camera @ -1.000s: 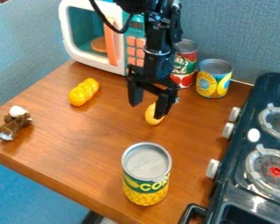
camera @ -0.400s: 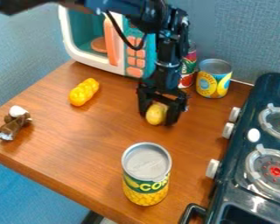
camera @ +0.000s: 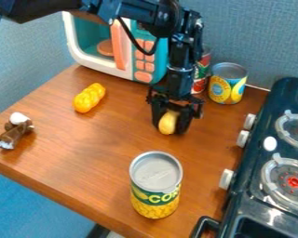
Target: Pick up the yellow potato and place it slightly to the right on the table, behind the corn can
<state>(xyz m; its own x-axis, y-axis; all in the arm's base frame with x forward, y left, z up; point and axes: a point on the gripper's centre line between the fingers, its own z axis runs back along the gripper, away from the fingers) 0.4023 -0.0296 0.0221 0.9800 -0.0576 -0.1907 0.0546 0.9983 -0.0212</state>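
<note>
Camera view: the gripper (camera: 171, 129) is closed around a yellow oval piece (camera: 167, 123), its top hidden. The arm partly covers a red can (camera: 199, 85) and the toy microwave (camera: 126, 73). Worktop (camera: 104, 139) separates the piece from the silver-topped can (camera: 155, 186).

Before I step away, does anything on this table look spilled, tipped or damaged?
Nothing stands out: the front can and yellow-and-blue can stand upright, and the gripper holds a yellow object.
</note>
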